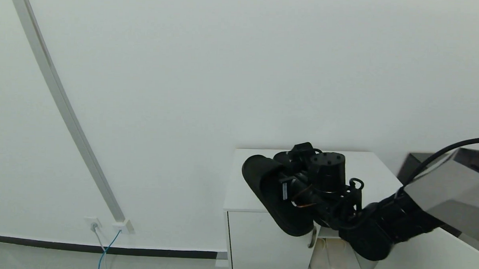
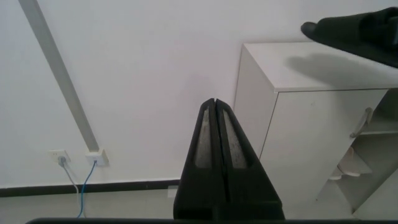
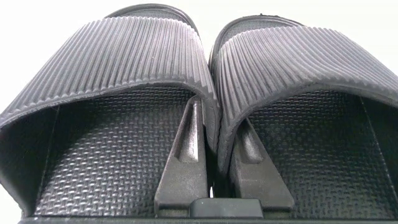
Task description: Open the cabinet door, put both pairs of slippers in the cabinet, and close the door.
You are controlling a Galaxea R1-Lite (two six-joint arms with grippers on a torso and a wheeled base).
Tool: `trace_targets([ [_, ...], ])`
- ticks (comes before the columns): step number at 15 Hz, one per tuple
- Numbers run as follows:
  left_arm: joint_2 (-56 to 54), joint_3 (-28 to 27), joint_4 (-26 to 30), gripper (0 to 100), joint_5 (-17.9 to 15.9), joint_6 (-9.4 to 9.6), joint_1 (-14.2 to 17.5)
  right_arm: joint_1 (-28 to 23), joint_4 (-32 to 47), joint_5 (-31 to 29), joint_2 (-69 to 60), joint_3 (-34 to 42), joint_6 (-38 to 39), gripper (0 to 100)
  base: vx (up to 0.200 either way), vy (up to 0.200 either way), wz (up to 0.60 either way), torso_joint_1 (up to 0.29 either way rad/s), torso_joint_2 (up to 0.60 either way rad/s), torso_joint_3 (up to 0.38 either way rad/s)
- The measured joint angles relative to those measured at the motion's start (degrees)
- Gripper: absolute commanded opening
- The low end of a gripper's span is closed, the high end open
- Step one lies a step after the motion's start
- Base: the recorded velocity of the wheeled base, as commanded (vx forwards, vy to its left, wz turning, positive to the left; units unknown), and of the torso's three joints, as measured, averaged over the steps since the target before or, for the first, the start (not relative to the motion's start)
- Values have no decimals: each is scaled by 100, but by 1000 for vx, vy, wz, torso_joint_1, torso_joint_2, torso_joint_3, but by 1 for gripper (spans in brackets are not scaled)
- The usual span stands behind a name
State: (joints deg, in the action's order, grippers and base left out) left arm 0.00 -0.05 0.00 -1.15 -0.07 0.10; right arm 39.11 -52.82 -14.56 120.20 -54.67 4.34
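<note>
At the right end effector (image 3: pixel 217 163), the two fingers are sitting close together, one inside each shoe of a pair of black slippers (image 3: pixel 137 68), and are pinching the two inner side walls between them. The ribbed straps are arching over the fingers, and the slippers are lying side by side, touching along the pinched walls. Seen from the head, the right arm is coming in from the right and is holding this pair in the air over the front part of a white cabinet's top (image 1: pixel 241 190), the soles facing left. The left wrist view is showing a gap between the slippers and the top, with their shadow falling on it.

Off to the cabinet's left, the left end effector (image 2: pixel 215 124) is hanging in front of the wall with its fingers pressed fully together and nothing between them.

The cabinet's left front panel (image 1: pixel 259 246) is sitting flush, with a handle (image 1: pixel 311 236) at its right edge. To the right of that handle the inside is lying open, and a pair of white slippers (image 1: pixel 331 257) is resting on a shelf there.

Behind, a grey strip (image 1: pixel 57 96) is running down the white wall to two sockets (image 1: pixel 107 224) with cables plugged in.
</note>
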Motion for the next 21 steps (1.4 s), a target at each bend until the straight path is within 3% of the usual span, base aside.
trace_targets([
  [4, 0, 2, 0, 0, 0, 0, -2, -77, -1158, 1310, -724, 1170, -770, 0, 0, 0, 0, 0, 0, 0],
  [6, 0, 2, 0, 0, 0, 0, -5, -149, -1495, 1556, -805, 1435, -901, 0, 0, 0, 0, 0, 0, 0],
  [11, 0, 2, 0, 0, 0, 0, -2, -289, -1517, 1649, -903, 1537, -907, 0, 0, 0, 0, 0, 0, 0],
  [14, 0, 2, 0, 0, 0, 0, -5, -413, -1488, 1849, -975, 1565, -923, 0, -200, 0, 0, 2, 2, 1],
  [19, 0, 0, 0, 0, 0, 0, -2, -923, -1402, 3254, -1298, 2094, -1463, 0, -80, 0, 0, 6, 4, -2],
  [21, 0, -2, 0, 0, 0, 0, -5, -1014, -1062, 3341, -1454, 2215, -1476, 0, 0, 0, 0, 0, 0, 0],
])
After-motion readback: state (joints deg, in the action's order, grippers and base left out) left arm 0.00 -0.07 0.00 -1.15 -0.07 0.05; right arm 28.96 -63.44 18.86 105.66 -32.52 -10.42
